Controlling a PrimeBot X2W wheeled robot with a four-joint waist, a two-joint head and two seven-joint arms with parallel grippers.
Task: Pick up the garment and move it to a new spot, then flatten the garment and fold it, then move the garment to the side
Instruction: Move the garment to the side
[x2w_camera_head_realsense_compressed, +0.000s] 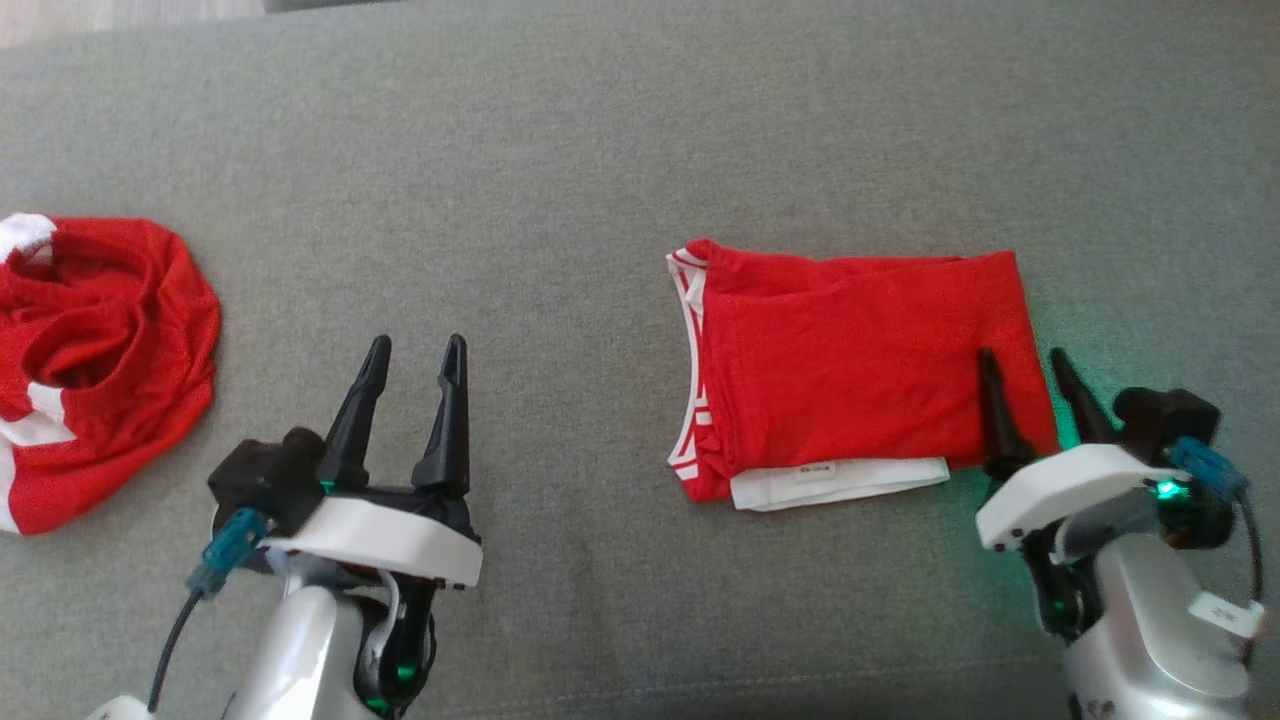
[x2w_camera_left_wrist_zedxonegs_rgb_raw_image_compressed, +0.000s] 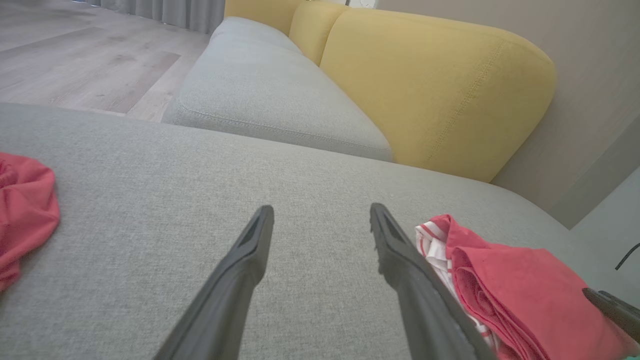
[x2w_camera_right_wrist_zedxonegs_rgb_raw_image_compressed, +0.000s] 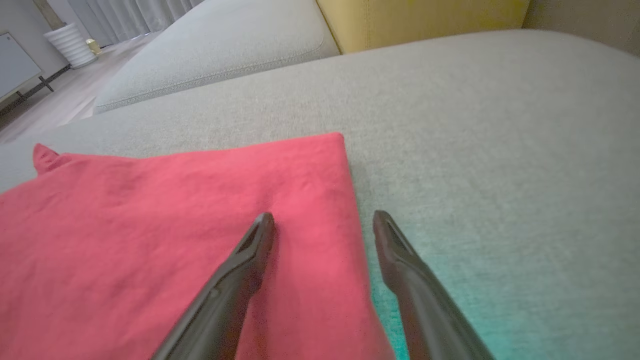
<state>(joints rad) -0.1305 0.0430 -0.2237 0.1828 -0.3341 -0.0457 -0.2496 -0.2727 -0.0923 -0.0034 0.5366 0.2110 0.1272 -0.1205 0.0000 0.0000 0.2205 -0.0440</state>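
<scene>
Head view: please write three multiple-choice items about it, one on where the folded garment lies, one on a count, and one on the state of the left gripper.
1. Where does the folded red garment lie?
A) by the right gripper
B) at the far left edge
C) on a wooden floor

2. How many red garments lie on the grey cushion?
A) one
B) two
C) four

3. How is the left gripper?
A) open, holding nothing
B) shut on a garment
C) shut on a cable

Answers:
1 A, the right gripper's fingers are at its right edge.
2 B, the folded one and a crumpled garment at the left.
3 A, its fingers stand apart over bare cushion.
</scene>
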